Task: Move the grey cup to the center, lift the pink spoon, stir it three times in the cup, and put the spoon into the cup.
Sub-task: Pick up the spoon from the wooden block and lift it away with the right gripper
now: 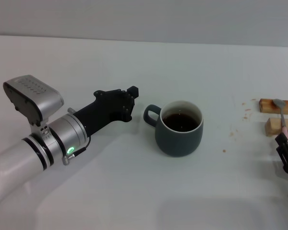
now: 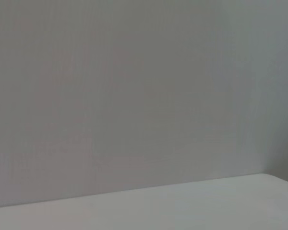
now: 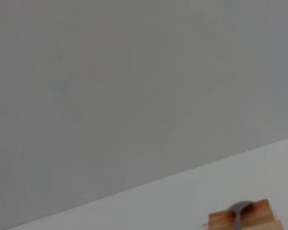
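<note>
The grey cup (image 1: pixel 179 128) stands near the middle of the table, with dark liquid inside and its handle toward my left arm. My left gripper (image 1: pixel 130 103) is a little way off the handle, closed and empty, not touching it. The pink spoon (image 1: pixel 282 115) lies across two wooden blocks at the far right, its metal bowl on the far block. The bowl also shows in the right wrist view (image 3: pixel 240 208). My right gripper (image 1: pixel 287 149) is at the right edge, at the pink end of the handle. I cannot tell whether it grips the spoon.
The far wooden block (image 1: pixel 273 106) and the near wooden block (image 1: pixel 281 125) hold the spoon up off the white table (image 1: pixel 134 191). Small brown specks (image 1: pixel 245 112) lie on the table between cup and blocks. The left wrist view shows only wall and table top.
</note>
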Controlling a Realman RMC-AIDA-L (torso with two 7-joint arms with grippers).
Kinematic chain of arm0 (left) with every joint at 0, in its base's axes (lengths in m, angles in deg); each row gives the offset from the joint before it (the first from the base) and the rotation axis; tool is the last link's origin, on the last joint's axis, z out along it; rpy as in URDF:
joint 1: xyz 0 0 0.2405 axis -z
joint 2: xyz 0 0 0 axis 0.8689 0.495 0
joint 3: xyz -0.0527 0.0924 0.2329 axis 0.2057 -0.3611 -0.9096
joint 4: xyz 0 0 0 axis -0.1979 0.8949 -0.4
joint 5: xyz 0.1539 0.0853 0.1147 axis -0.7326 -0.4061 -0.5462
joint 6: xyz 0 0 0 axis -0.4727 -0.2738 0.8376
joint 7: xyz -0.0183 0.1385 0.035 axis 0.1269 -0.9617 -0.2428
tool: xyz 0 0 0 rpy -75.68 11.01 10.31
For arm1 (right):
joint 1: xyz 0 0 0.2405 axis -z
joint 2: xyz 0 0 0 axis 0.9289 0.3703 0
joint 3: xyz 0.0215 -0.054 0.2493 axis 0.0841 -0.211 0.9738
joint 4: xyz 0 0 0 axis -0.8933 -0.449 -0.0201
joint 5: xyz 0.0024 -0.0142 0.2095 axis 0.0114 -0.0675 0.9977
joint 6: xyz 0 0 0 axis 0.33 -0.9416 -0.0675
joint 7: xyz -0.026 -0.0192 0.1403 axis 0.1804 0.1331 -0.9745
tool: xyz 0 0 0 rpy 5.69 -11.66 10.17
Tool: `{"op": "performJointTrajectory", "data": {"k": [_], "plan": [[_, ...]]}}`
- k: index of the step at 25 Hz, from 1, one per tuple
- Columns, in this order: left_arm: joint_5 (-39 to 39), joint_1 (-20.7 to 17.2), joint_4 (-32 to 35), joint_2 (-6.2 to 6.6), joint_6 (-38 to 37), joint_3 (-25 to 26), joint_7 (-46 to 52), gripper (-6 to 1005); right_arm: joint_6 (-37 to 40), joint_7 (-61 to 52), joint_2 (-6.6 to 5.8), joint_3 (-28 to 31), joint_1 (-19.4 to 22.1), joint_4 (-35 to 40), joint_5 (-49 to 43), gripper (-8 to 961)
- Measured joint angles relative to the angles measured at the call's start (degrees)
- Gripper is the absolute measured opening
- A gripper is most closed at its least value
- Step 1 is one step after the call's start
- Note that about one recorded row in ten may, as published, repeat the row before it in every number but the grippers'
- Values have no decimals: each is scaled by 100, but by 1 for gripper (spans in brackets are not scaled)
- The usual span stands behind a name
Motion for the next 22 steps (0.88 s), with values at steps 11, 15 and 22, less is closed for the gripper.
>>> {"op": "performJointTrajectory", "data": {"k": [11, 15, 22], "plan": [[33, 13, 1, -2, 58, 1, -17, 11, -136, -2, 0, -19, -32, 23, 0, 422], [33, 13, 1, -2, 62, 1, -14, 11, -197, -33, 0, -25, -48, 30, 0, 412], [32, -1, -2, -2, 62, 1, 3, 12, -253, -45, 0, -17, -48, 44, 1, 408]]}}
